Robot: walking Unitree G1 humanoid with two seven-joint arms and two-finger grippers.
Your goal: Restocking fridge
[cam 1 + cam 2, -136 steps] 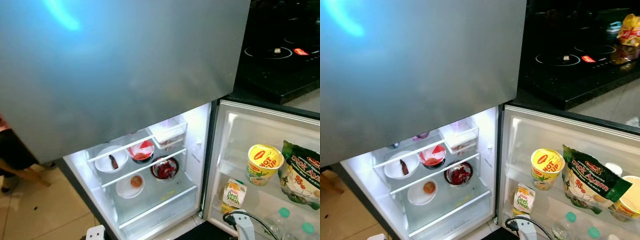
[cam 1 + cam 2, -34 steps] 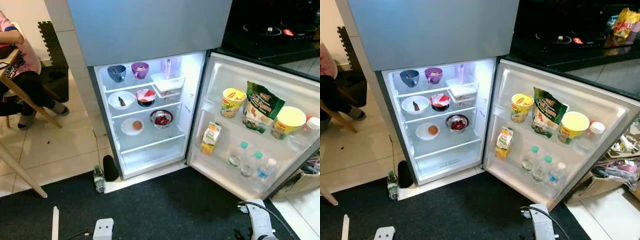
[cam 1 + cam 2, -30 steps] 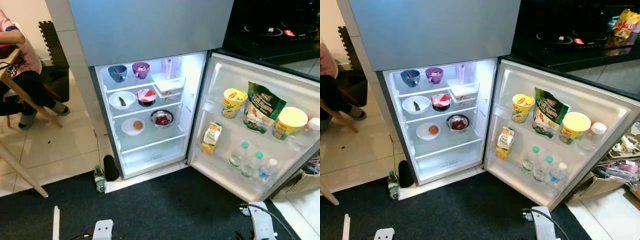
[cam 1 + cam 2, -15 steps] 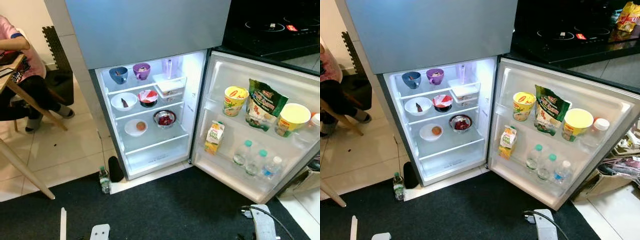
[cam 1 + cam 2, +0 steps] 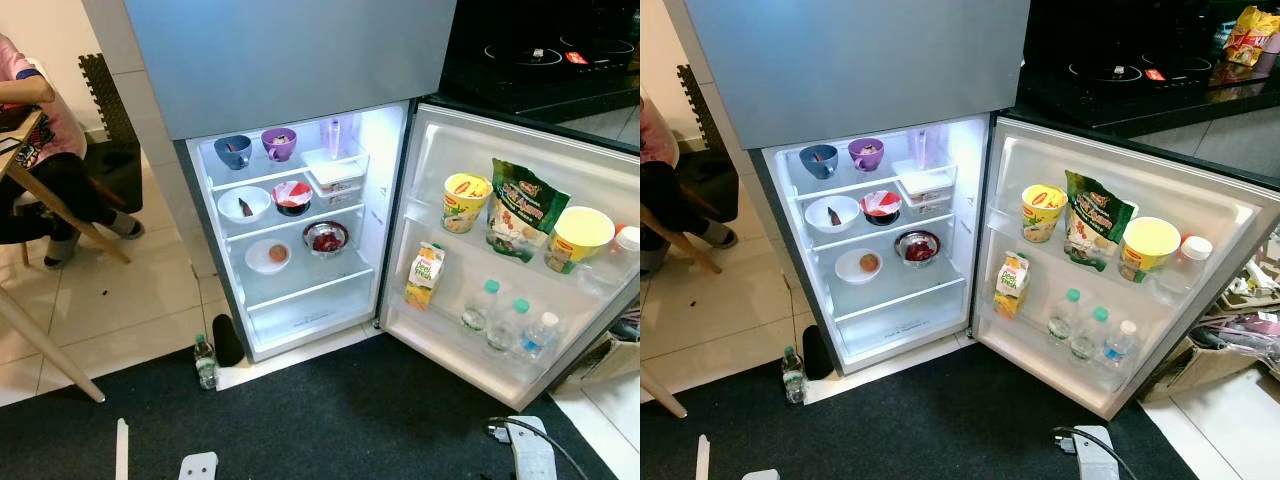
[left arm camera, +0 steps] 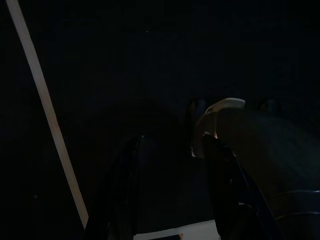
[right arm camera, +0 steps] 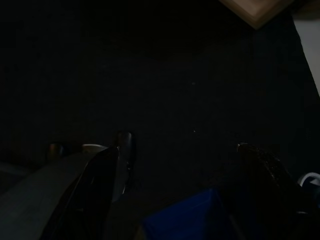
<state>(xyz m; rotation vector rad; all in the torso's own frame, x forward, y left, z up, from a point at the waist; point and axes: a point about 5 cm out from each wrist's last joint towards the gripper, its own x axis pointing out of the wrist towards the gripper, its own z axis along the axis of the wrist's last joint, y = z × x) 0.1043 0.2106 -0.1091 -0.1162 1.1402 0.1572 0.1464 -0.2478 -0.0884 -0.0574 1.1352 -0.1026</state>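
Both arms idle; left fingers & right fingers apart, empty; fridge open.

I see the fridge, grey-fronted, its lower door swung wide open to my right, interior lit. Top shelf: blue bowl, purple bowl, and a clear container at the right. Middle shelf: white bowl with a dark piece in it, beside a red-and-white bowl. Below: white plate holding a round orange item, next to a metal bowl of red food. Door racks: upper row has a yellow cup, green snack bag, yellow tub. Lower row has a juice carton and three water bottles, all upright.
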